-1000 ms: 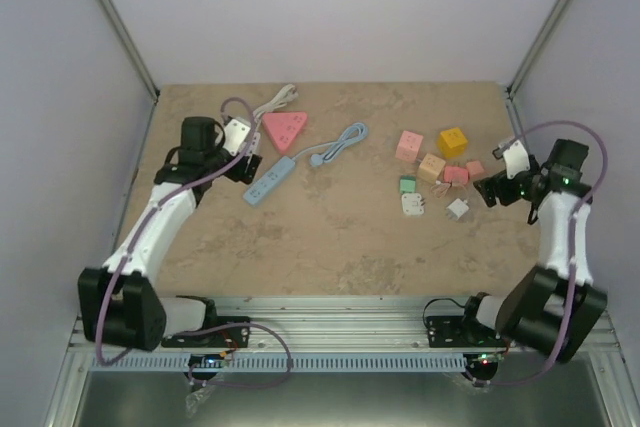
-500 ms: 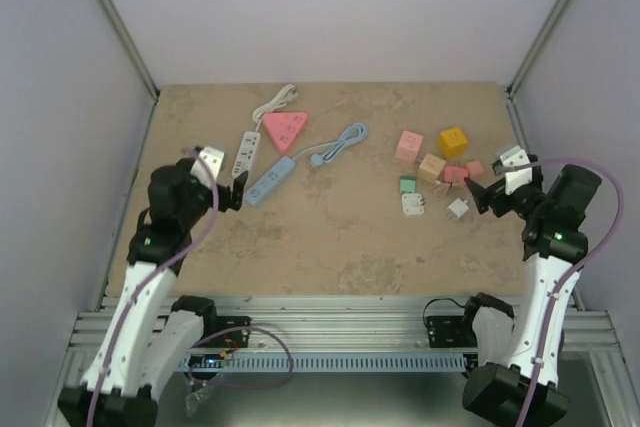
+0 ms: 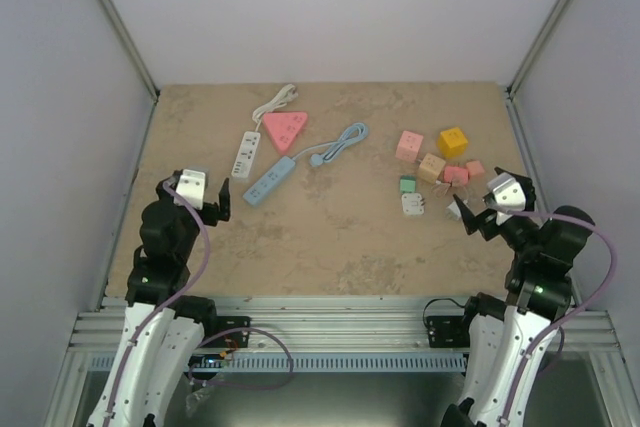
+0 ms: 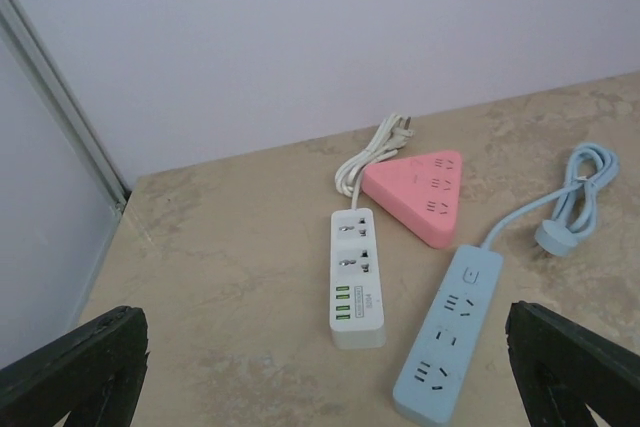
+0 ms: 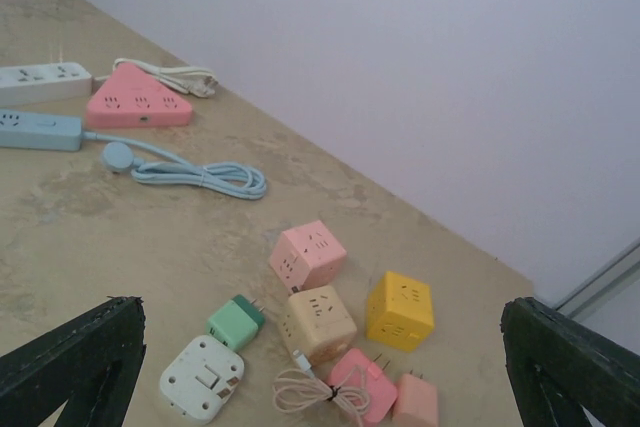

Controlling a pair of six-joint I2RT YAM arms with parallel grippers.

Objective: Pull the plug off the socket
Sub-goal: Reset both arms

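Left pincer (image 3: 216,203) and right pincer (image 3: 469,217) spread wide, empty.
Triangular pink socket block (image 4: 420,192) and pastel cubes (image 5: 308,257) are seen on mottled table (image 3: 330,237).

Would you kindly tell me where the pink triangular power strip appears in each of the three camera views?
Top external: pink triangular strip just left of the table's centre, near the back wall.
Left wrist: pink triangular strip right of centre, beside the white strip.
Right wrist: pink triangular strip at upper left.
Shared landmark: the blue strip lying next to it.
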